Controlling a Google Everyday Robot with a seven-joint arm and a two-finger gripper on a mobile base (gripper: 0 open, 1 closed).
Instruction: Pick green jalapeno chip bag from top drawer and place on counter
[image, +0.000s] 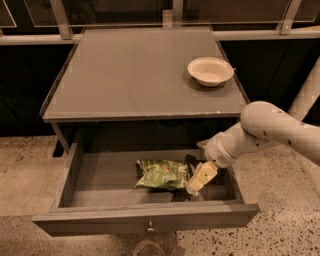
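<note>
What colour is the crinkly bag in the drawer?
The bag is green, seen in the camera view; the gripper sits beside it in the drawer.

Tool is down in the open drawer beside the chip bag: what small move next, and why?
Probably a short sideways shift over the green jalapeno chip bag. The tool sits low inside the top drawer at the bag's right edge as seen, while the bag lies on the drawer bottom, not yet lifted.
</note>
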